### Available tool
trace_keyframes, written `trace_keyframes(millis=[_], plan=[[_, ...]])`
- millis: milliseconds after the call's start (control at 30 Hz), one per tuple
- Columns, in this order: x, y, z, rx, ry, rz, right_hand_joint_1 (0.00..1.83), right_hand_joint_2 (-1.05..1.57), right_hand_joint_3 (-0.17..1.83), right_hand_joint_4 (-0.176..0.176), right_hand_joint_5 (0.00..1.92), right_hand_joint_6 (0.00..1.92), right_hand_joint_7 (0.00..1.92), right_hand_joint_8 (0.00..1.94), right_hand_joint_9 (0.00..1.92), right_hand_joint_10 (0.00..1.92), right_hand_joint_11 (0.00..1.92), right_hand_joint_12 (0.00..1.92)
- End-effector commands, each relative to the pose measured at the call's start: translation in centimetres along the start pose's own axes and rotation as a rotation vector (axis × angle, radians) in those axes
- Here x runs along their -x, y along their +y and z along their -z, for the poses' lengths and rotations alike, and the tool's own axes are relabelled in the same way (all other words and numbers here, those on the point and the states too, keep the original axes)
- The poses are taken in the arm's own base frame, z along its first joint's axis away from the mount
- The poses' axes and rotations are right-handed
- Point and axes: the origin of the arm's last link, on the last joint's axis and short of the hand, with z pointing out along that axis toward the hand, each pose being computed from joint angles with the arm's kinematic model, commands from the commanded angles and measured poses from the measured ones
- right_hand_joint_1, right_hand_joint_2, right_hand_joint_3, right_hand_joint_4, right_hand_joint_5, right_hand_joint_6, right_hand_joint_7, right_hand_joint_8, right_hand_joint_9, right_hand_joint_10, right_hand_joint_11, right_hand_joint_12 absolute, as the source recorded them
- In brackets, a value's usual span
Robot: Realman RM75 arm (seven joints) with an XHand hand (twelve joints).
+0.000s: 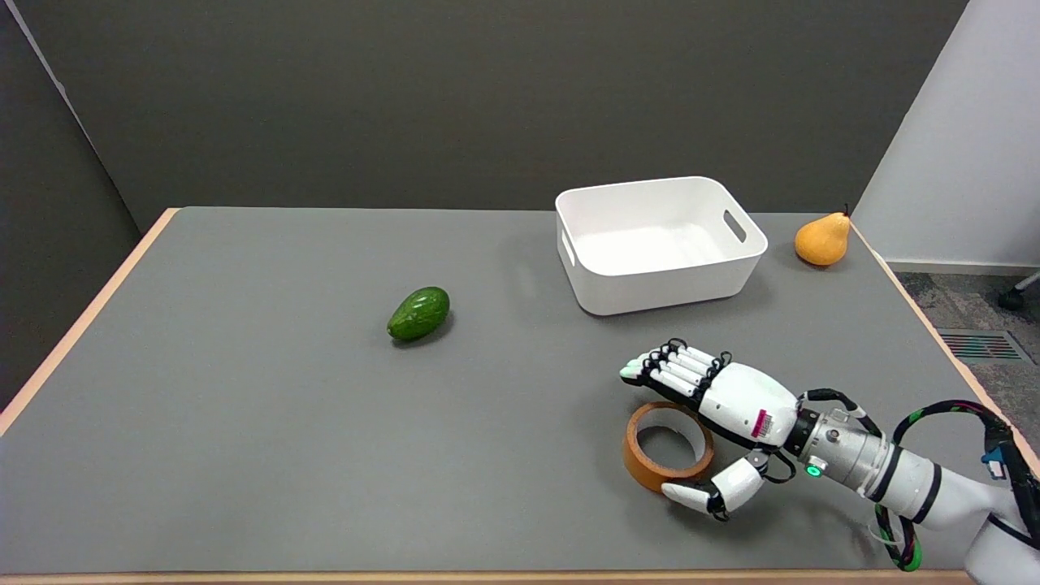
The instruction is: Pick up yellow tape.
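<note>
Grey table (244,455) with a pale wood edge along the front and both sides. Carpeted floor with a vent grille off the right edge, a chair caster just in view beyond it. Dark wall behind, a white panel (959,122) rising at far right.

Nearest, at lower right: white right arm (902,475) reaching in from the corner, wrapped in black and green cable, a green light lit at the wrist. Right hand (715,414) spread wide, palm turned down and leftward. Thumb (707,491) low and toward the front, fingers (674,370) stretched together farther back, pointing left.

Tape (668,447) lying in the gap between thumb and fingers: an orange-yellow roll with a white inner core, tilted, its hole facing up and toward the camera. Roll's right side tucked under the palm, thumb tip just at its front lower edge, fingers above and behind its far rim. Contact between thumb and roll: cannot tell for certain. No closing around it; hand wide apart, bracketing the roll, nothing held. Whether the roll rests fully on the table: cannot tell.

Farther back, mid-table left: a green avocado (418,314) lying on its side, well apart from the hand. Farther still, right of centre: a white bin (585,280) with slot handles. At the far right corner: an orange-yellow pear (822,237) standing upright, stem up, near the table edge.
</note>
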Motion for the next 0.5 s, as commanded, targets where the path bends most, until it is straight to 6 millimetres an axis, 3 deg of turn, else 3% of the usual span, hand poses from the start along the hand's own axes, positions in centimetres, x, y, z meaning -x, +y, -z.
trace_keyframes(millis=[33, 100, 267, 333, 500], plan=[[1.02, 0.28, -0.57, 0.025, -0.006, -0.039, 0.35, 0.50, 0.86, -0.048, 0.07, 0.32, 0.10, 0.29, 0.01, 0.54, 0.00, 0.70], [1.00, 0.25, -0.57, 0.022, -0.005, -0.035, 0.42, 0.48, 0.92, -0.054, 0.04, 0.39, 0.07, 0.38, 0.00, 0.57, 0.00, 0.67], [0.98, 0.22, -0.63, 0.028, 0.006, -0.036, 0.39, 0.51, 0.84, -0.056, 0.11, 0.31, 0.19, 0.28, 0.07, 0.60, 0.00, 0.83], [0.99, 0.17, -0.68, 0.031, 0.014, -0.037, 0.43, 0.54, 0.85, -0.067, 0.13, 0.33, 0.28, 0.33, 0.17, 0.70, 0.00, 1.04], [0.81, -0.03, -0.80, 0.017, 0.027, 0.001, 0.56, 0.58, 0.90, -0.085, 0.19, 0.42, 0.43, 0.48, 0.36, 0.90, 0.15, 1.26]])
